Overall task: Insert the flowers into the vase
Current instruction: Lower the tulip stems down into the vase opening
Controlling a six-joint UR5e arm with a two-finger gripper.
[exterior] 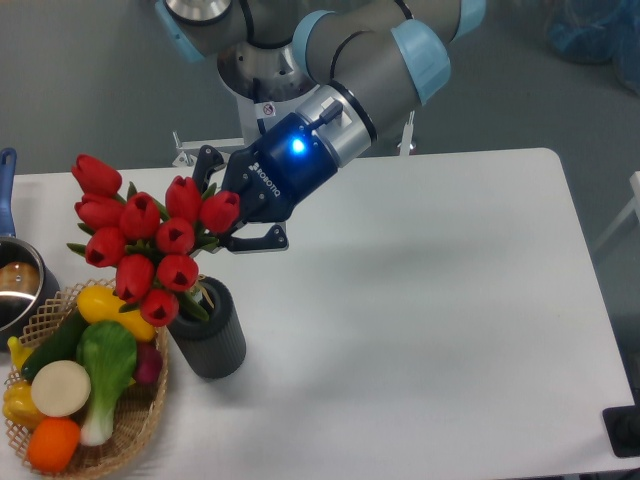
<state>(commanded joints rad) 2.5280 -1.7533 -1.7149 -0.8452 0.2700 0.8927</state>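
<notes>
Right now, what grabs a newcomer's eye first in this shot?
The flowers, a bright red bunch at left, leaning over the dark grey vase with stems reaching into its mouth. Next, the end effector with its blue light, right against the bunch. Then the wicker basket of toy vegetables at bottom left.

Arm angled down-left, claw [222,212] fingers partly hidden, state unclear.

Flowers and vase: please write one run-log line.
gripper: at flowers | stems: in vase mouth | vase: upright beside basket
</notes>
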